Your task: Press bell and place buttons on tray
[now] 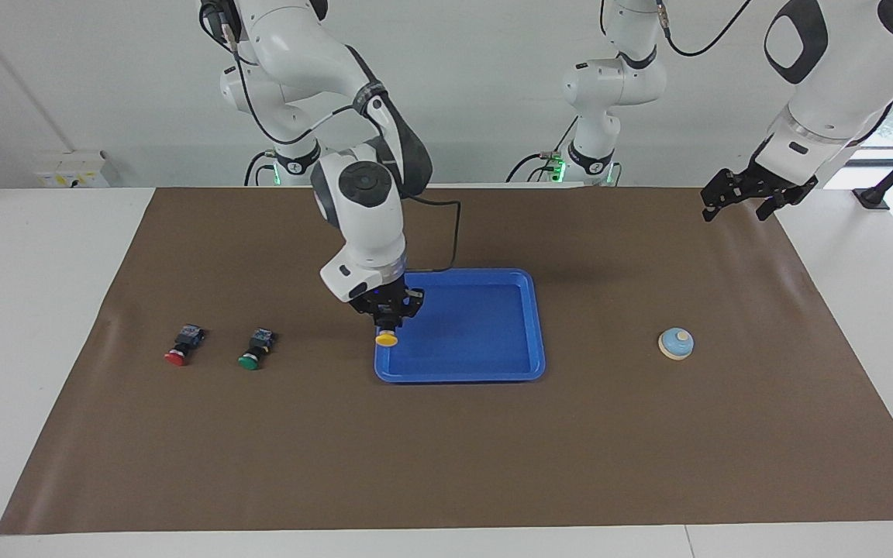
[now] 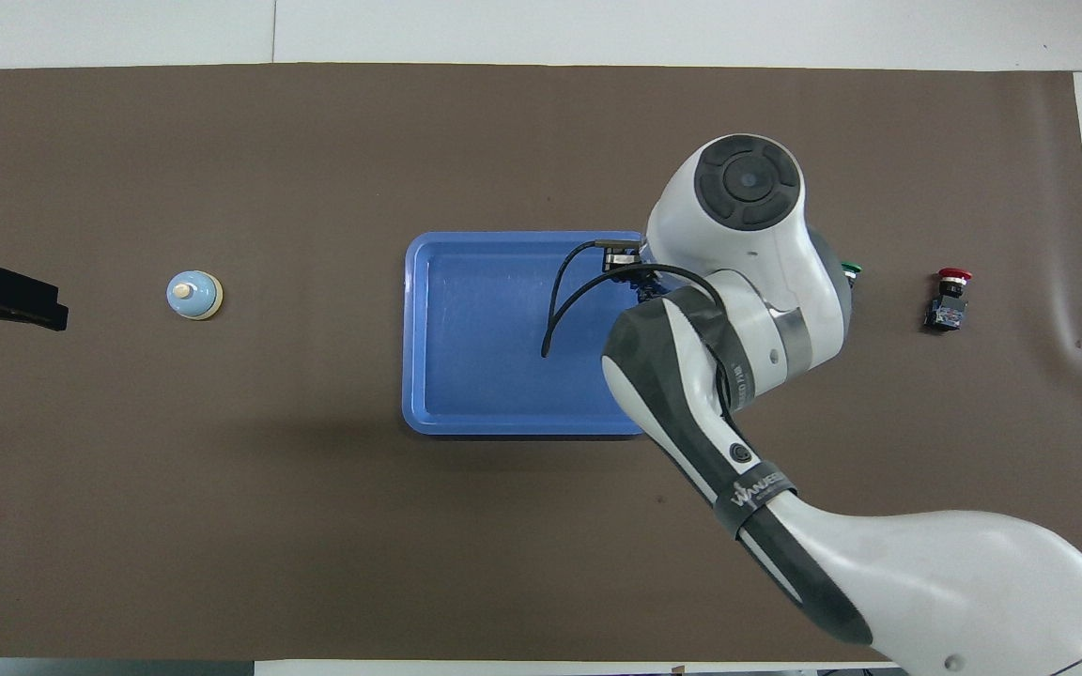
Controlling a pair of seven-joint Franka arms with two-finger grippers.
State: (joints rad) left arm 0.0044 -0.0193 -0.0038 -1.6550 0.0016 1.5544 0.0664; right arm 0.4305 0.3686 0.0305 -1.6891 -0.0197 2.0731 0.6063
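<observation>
The right gripper (image 1: 387, 322) is clamped on the yellow button (image 1: 386, 339), carrying it raised over the tray (image 1: 493, 372) edge for release inside. The green button (image 1: 254, 353) and red button (image 1: 182, 348) lie on the mat toward that arm's end. The left gripper (image 1: 749, 194) waits wide open, the bell (image 1: 676, 343) off to its side, toward the tray.

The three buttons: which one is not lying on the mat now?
The yellow button. The right gripper holds it over the tray, while the green button and red button lie on the mat.

You get bright, even light from above; the tray (image 1: 537, 325) casts a soft shadow on the mat (image 1: 446, 449), and both views stay sharp.
</observation>
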